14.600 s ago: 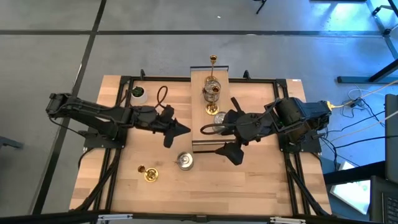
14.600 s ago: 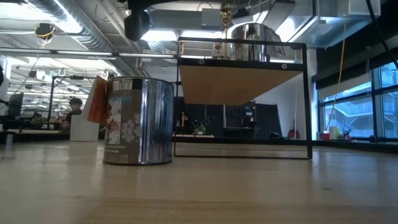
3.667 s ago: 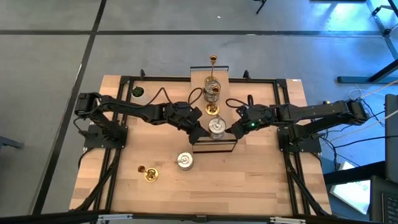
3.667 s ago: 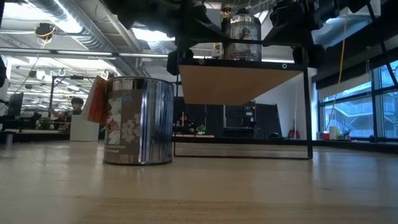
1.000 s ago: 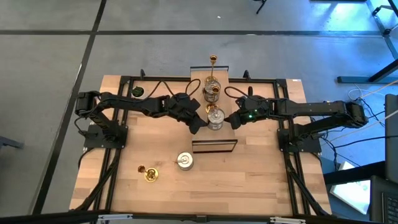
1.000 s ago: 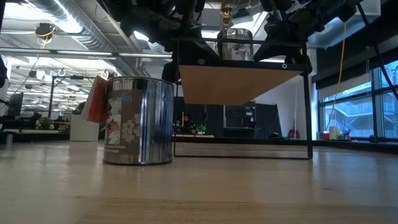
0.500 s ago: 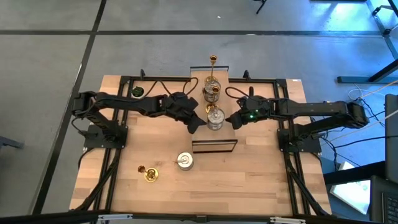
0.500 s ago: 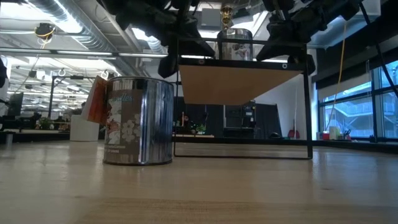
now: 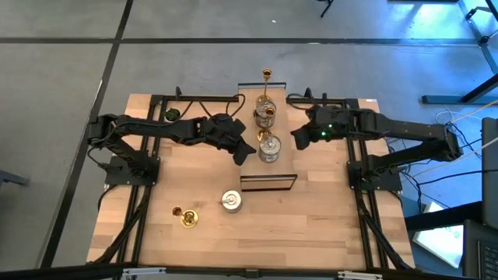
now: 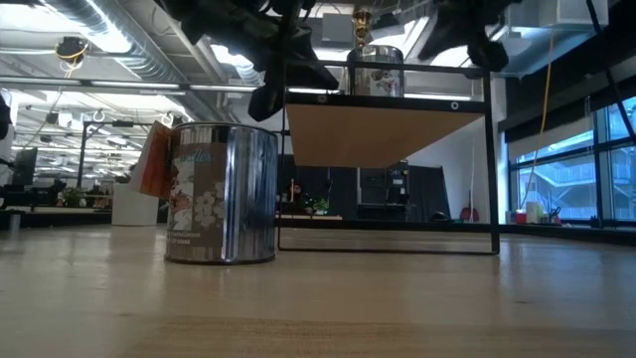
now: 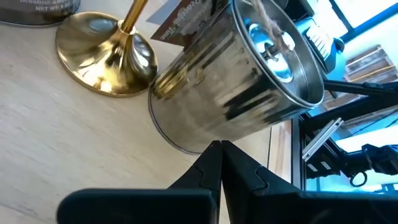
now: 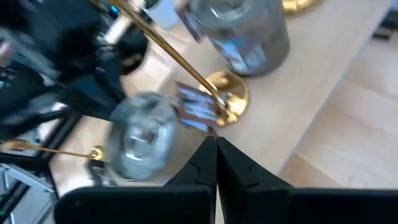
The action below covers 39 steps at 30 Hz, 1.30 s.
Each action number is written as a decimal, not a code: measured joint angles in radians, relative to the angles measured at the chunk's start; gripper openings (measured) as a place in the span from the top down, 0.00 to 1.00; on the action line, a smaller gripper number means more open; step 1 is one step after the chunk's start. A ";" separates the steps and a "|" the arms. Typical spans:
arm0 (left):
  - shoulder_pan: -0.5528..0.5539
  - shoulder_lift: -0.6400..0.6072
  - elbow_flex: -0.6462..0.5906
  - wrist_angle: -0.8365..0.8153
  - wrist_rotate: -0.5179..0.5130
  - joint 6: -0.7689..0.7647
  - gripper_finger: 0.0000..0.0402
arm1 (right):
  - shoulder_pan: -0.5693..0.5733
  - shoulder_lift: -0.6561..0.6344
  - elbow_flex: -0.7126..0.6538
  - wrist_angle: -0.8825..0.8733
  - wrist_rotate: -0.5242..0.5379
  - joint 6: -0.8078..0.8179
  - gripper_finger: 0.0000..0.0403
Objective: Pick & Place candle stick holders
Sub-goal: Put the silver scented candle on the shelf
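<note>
A squat silver holder [image 9: 268,148] [image 11: 242,81] stands by its base on the raised wooden shelf [image 9: 284,167] in mid-table. Farther back on the shelf stand a brass-gold holder [image 11: 109,56], a silver-and-glass one [image 9: 264,113] and another gold one [image 9: 266,75]. On the tabletop a silver holder [image 9: 231,201] stands upright and a gold holder [image 9: 185,218] stands near it. My left gripper [image 9: 246,153] [image 11: 220,146] is shut, at the left side of the nearest shelf holder. My right gripper [image 9: 298,140] [image 12: 212,138] is shut, raised to that holder's right, touching nothing. My left gripper's shut fingertips [image 11: 217,149] point slanting down from the table's left at the bottom rim [image 11: 186,148] of the silver holder's wall. Whether they touch it I cannot tell. The holder stands upright on the shelf.
A white cup with green inside [image 9: 171,115] sits at the table's far left. The shelf's black frame [image 10: 487,159] stands over the tabletop. Bare wood lies along the near edge [image 9: 296,233] and on the right.
My right gripper has come down and drawn back from the silver holder toward the table's far right, now shut. The holder has moved a little back and left on the shelf.
</note>
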 joint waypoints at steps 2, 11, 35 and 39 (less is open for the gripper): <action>0.000 -0.013 0.000 -0.022 -0.011 0.012 1.00 | 0.001 0.000 0.045 -0.019 0.000 -0.015 1.00; 0.024 -0.142 0.000 -0.139 -0.101 0.054 1.00 | 0.037 0.000 0.163 -0.072 0.003 -0.026 1.00; -0.134 -0.259 0.000 -0.242 0.074 0.188 1.00 | 0.410 0.098 0.166 -0.234 0.249 0.404 0.99; -0.170 -0.259 0.000 -0.243 0.068 0.197 1.00 | 0.461 0.154 0.166 -0.207 0.280 0.486 0.99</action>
